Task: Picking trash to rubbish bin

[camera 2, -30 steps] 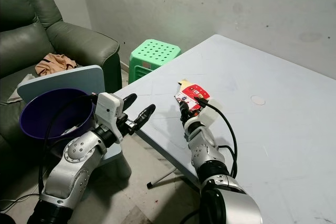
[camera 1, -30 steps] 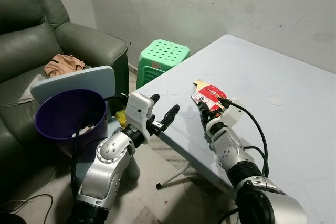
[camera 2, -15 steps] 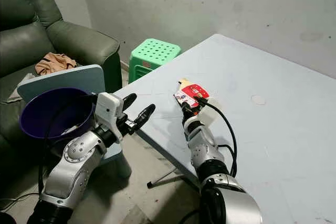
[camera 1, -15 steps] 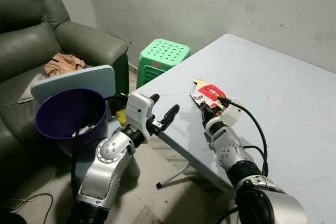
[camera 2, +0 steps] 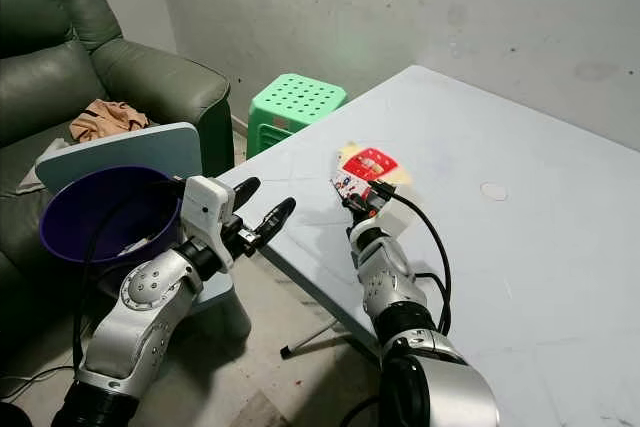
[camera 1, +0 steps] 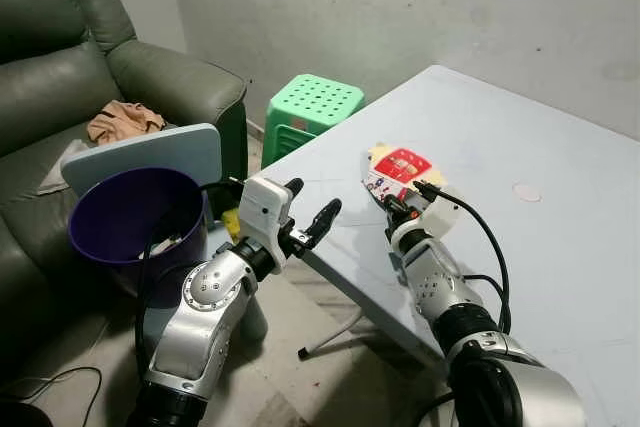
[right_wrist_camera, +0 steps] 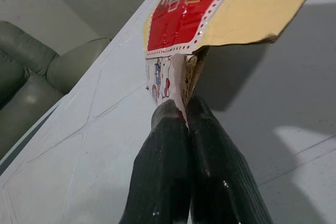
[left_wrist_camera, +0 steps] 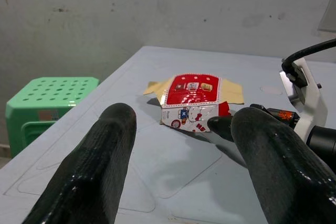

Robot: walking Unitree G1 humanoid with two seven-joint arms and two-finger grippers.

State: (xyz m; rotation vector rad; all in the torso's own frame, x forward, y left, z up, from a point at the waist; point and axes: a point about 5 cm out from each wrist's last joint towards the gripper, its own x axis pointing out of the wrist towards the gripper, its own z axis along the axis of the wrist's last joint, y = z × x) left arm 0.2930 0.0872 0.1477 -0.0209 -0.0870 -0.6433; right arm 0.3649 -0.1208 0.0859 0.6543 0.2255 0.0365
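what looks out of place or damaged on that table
The red snack box is torn open and flattened, its brown flaps splayed. The right claw is shut on its lower edge, tipping it up off the table. Nothing else looks odd.

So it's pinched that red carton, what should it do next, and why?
Probably lift the carton clear of the table and swing it left toward the purple bin. The right gripper has its jaws shut on the carton's edge, and the bin stands open off the table's left side.
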